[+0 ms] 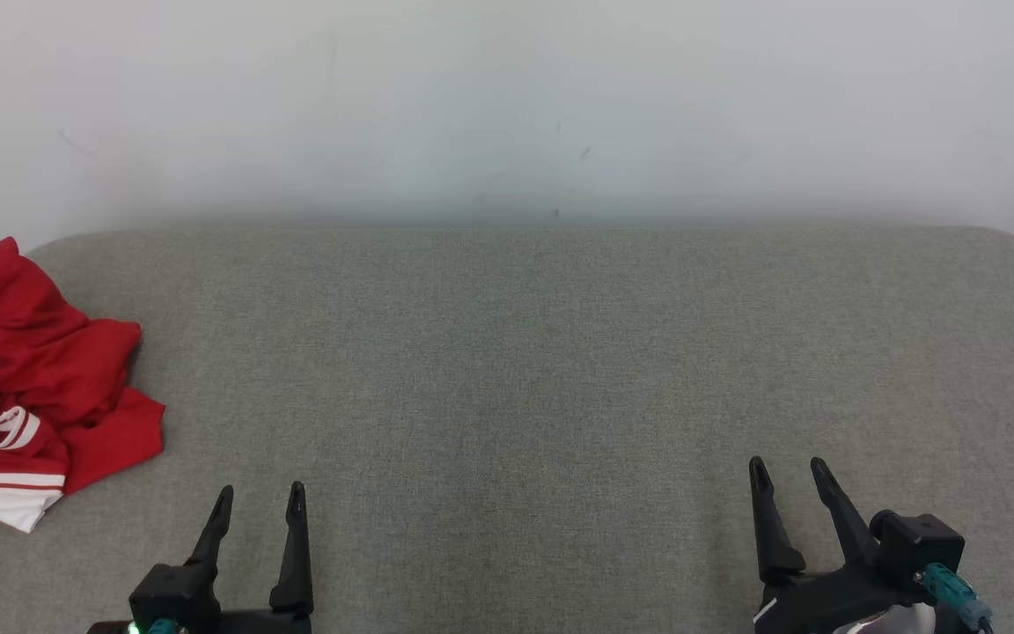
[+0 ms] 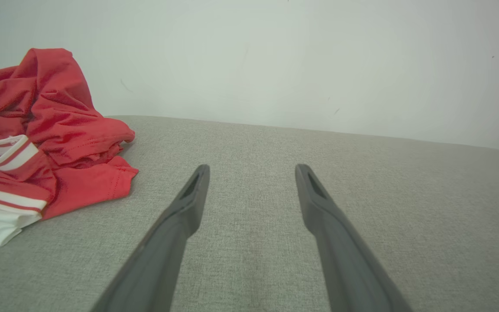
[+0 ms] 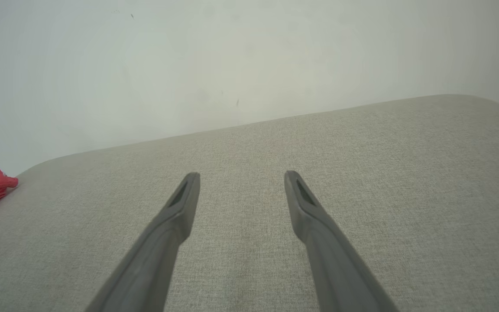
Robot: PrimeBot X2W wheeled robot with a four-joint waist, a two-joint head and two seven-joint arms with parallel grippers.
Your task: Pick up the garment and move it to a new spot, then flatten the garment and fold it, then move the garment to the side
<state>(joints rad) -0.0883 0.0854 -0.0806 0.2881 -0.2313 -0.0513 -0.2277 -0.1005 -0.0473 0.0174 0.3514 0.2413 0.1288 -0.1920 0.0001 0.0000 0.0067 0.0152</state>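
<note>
**At the bench's left edge: garment heaped, both pincers wide and empty**

At the far left of the grey fabric bench [image 1: 516,352] you see the red garment [image 1: 32,387], crumpled in a heap with white-striped trim showing on its near side. Part of it runs past the left edge of the head view. Nothing touches it, so step one, the pickup, is not yet begun.

Your left pincer [image 1: 260,487] sits low at the near edge, fingers spread wide, nothing between them. It is near the heap but apart from it, so it looks like the natural arm for the first grab. Your right pincer [image 1: 787,460] is well apart on the other side, also spread wide and empty, over bare fabric.

Both point toward the pale wall [image 1: 507,106], which looks like a rest pose. The open middle of the bench is the likely new spot for flattening. Watch the loose folds: a shallow pinch may lift one layer only.
</note>
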